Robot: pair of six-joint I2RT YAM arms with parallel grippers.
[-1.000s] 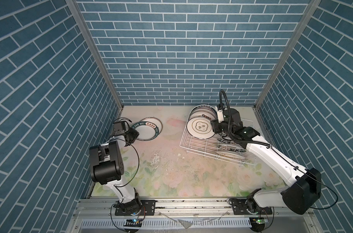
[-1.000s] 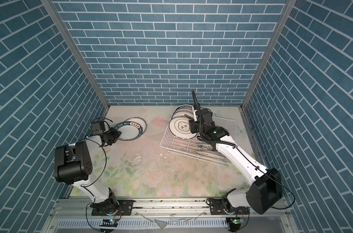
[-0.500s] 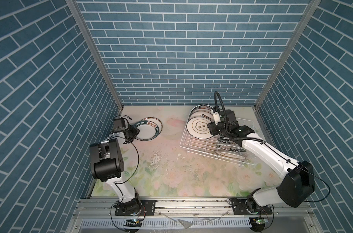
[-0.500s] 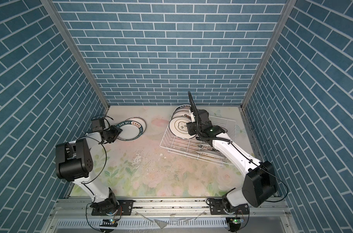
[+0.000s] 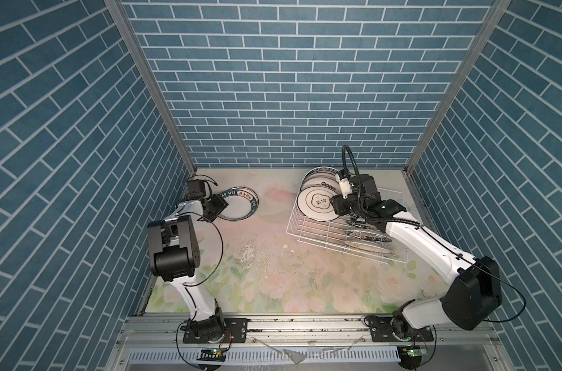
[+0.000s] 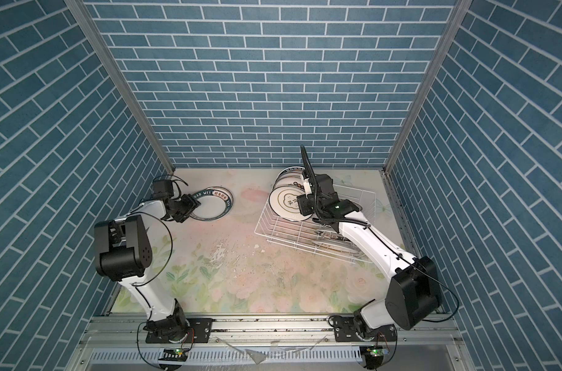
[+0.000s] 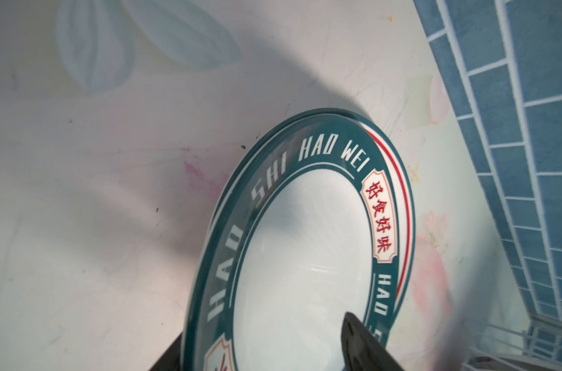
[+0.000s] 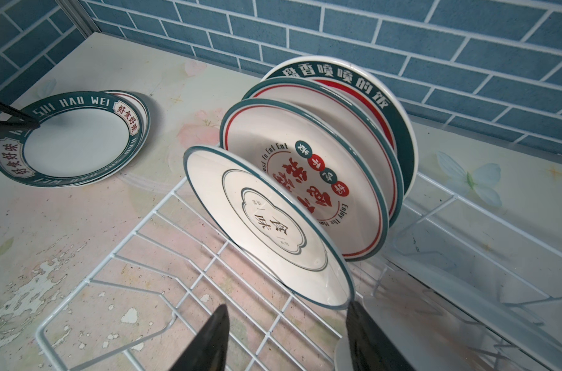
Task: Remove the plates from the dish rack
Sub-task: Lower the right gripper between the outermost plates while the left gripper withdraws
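- Well, over on the left, the left gripper (image 5: pixel 216 205) sits low by the left wall (image 5: pixel 80 192), at the edge of a stack (image 5: pixel 241 205) of two plates lying flat on the tabletop (image 5: pixel 273 289).
- Its fingers (image 7: pixel 363 343) are spread. One is over the top plate's (image 7: pixel 305 257) white middle and one is outside the green lettered rim, with slack around the rim, so nothing is pinched.
- The lower plate (image 7: pixel 403 205) peeks out on one side, showing a red line.
- Mid-tabletop, a flaking patch (image 5: pixel 250 253) shows in the floral surface.
- Right of that stands the rack (image 5: pixel 315 229), set at an angle, its far end near the back wall (image 5: pixel 289 96).
- At that far end four plates stand on edge, leaning. A small front plate (image 8: pixel 266 231) has a thin green rim, and three larger plates (image 8: pixel 321 154) stand behind it, the rearmost with a broad green lettered rim.
- The right gripper (image 8: pixel 287 318) hovers over the rack at the front plate's edge, fingers spread with nothing between them. One fingertip is right at that plate's rim, and I cannot tell whether it touches.
- Further right, more plates (image 5: pixel 366 247) lie steeply tilted in the rack, partly hidden under the right arm (image 5: pixel 427 244).
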